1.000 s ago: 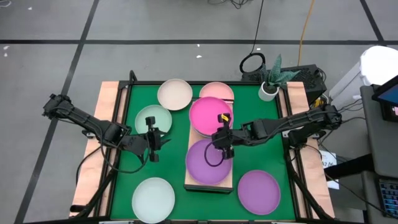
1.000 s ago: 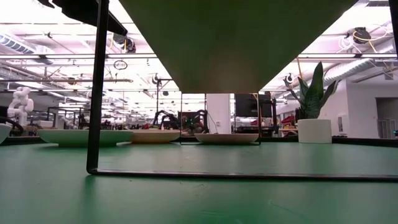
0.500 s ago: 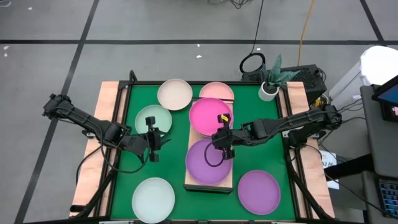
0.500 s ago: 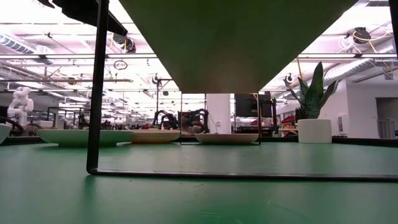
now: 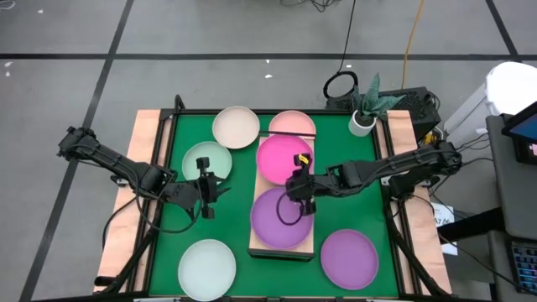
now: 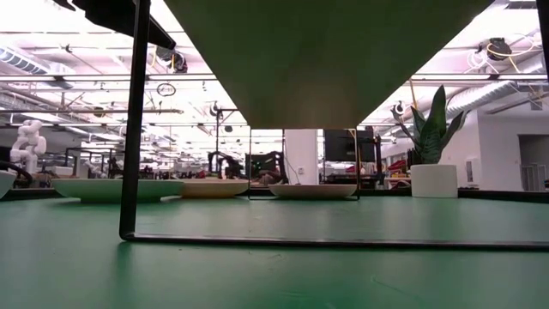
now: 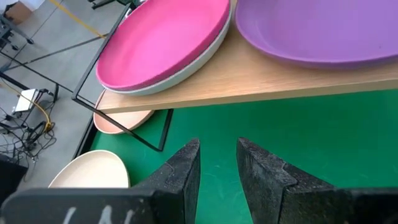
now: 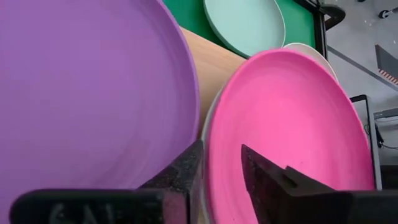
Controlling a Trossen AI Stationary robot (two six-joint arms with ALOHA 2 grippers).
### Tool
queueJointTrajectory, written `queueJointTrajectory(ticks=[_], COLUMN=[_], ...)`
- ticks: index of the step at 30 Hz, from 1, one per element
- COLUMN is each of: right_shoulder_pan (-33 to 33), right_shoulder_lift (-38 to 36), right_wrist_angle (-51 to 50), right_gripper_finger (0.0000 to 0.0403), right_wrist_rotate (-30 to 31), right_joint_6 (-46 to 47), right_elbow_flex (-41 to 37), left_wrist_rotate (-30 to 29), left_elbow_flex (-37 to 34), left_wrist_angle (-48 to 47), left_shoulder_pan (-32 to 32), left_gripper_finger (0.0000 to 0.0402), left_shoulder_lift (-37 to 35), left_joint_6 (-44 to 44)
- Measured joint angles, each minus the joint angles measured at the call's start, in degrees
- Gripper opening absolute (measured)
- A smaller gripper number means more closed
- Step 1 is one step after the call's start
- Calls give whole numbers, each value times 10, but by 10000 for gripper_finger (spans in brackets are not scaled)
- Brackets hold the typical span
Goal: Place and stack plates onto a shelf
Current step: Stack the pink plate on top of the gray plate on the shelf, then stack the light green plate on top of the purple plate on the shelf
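Two plates [image 5: 284,157] side by side on the shelf [image 5: 260,245], five more plates [image 5: 206,265] around it on the table [image 5: 172,239]

We are looking down on a green mat [image 5: 231,197] that is covering the table between two narrow wooden side strips [image 5: 144,138]. A potted plant [image 5: 366,107] in a white pot is standing at the far right corner of the mat, and a black cable loop [image 5: 340,85] is lying on the grey floor just beyond it. An orange cable [image 5: 410,38] is running across the floor farther off. A white rounded object [image 5: 512,88] is sitting at the right edge.
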Motion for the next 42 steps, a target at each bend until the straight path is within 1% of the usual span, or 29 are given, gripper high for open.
queueJointTrajectory(ticks=[7,10,14,20,22,24,26,32,35,38,42], right_shoulder_pan=[12,28,54,110,130,147,162,191,200,208,215], right_shoulder_lift=[-3,-12,-32,-60,-67,-70,-74,-74,-75,-74,-74], right_wrist_angle=[-1,5,14,20,25,28,25,49,56,62,63], right_gripper_finger=[100,100,100,100,100,100,100,100,100,100,100], right_wrist_rotate=[0,0,-1,4,21,38,46,47,47,47,47], right_joint_6=[9,22,59,105,118,119,123,123,122,121,120], right_elbow_flex=[0,-1,-1,-1,-9,-13,-15,-15,-15,-15,-15], left_wrist_rotate=[15,33,57,57,56,54,52,41,54,67,63], left_elbow_flex=[0,0,0,-2,-18,-40,-67,-130,-157,-182,-214], left_wrist_angle=[0,-7,-41,-134,-141,-147,-136,-136,-123,-109,-109], left_shoulder_pan=[0,0,0,-5,-10,-15,-16,-16,-17,-22,-22], left_gripper_finger=[111,111,111,111,114,125,143,223,253,264,266], left_shoulder_lift=[0,0,0,2,5,5,5,5,5,5,5], left_joint_6=[-21,-44,-100,-211,-236,-254,-268,-282,-276,-269,-275])
